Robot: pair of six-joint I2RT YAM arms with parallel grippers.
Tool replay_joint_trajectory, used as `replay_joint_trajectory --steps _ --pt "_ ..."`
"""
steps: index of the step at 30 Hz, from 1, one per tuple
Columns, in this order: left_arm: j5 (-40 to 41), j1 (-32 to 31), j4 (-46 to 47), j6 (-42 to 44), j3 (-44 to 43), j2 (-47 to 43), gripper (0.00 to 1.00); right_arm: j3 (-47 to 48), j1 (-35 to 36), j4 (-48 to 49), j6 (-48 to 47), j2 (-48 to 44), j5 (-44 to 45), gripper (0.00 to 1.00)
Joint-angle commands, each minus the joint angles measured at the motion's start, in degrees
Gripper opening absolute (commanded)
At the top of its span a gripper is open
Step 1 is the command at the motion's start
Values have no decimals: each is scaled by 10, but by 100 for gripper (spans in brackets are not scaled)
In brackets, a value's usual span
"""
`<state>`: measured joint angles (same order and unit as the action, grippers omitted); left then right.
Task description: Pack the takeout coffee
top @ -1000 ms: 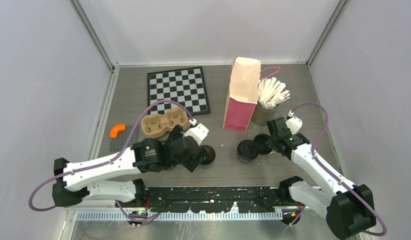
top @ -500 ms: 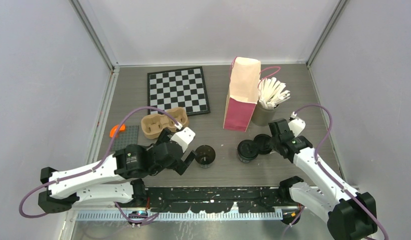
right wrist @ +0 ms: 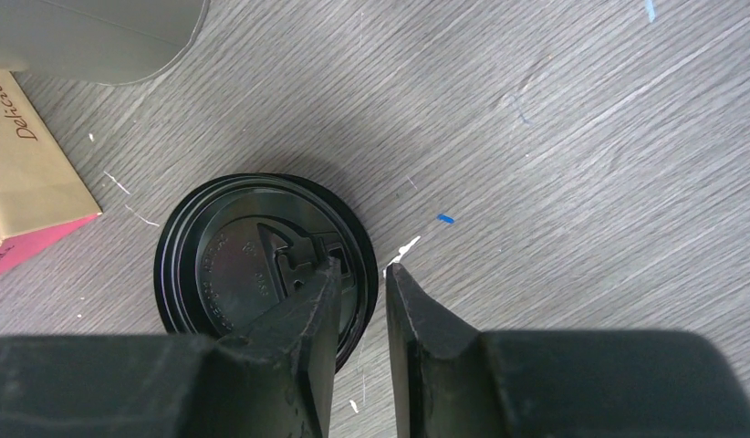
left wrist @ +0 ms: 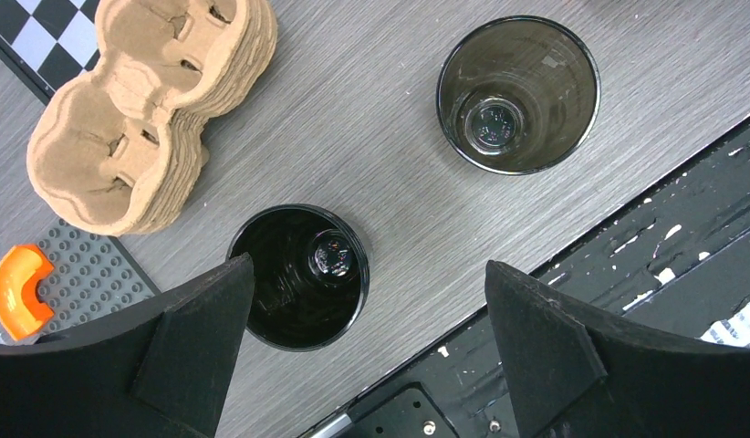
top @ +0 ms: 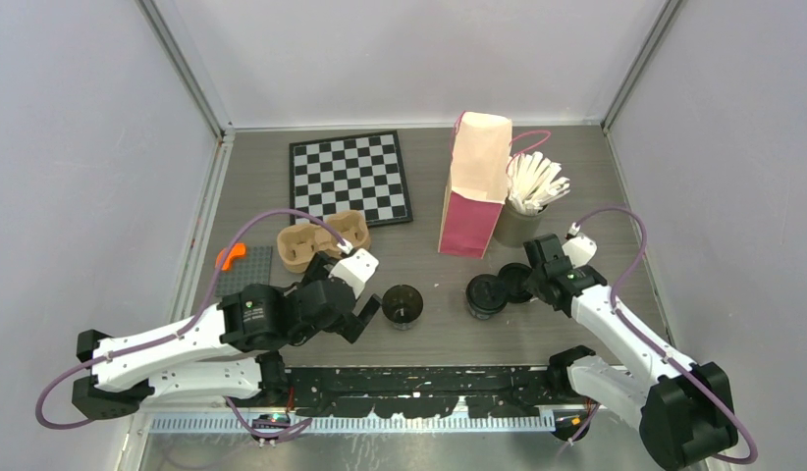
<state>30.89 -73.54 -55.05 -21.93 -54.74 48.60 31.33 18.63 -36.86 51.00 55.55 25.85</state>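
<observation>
Hanging wide open over the grey wood-grain table (left wrist: 399, 210), the left gripper (left wrist: 369, 274) frames a small black round disposable cup (left wrist: 298, 276). This cup stands upright and empty, close beside the finger at the frame's lower left. A second like cup (left wrist: 517, 94) stands beyond, at upper right. The right gripper (right wrist: 364, 269) holds its jaws narrowly apart astride the rim of a flat black round lid (right wrist: 234, 265) lying left of centre. Whether it pinches that rim cannot be told. Farther back, a pink-and-tan paper bag (top: 473, 186) stands upright.

Lab test booth: plain grey walls (top: 85, 147), metal frame posts (top: 184, 69), checkerboard (top: 350, 179).
</observation>
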Motion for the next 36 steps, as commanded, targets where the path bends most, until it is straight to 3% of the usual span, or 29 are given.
replay_joint_trajectory --steps 1,13,25,36 --pt "21 -2 -5 -7 -5 -2 100 -4 -2 26 10 -3 18 27" --pt "34 -2 -14 -11 -8 8 100 -11 -5 28 4 -20 19 1" --pt "75 -2 -35 -27 -16 4 100 34 -6 -25 -16 -65 31 0" --pt "86 -3 -16 -35 3 -69 99 65 -6 -67 -37 -123 -5 1"
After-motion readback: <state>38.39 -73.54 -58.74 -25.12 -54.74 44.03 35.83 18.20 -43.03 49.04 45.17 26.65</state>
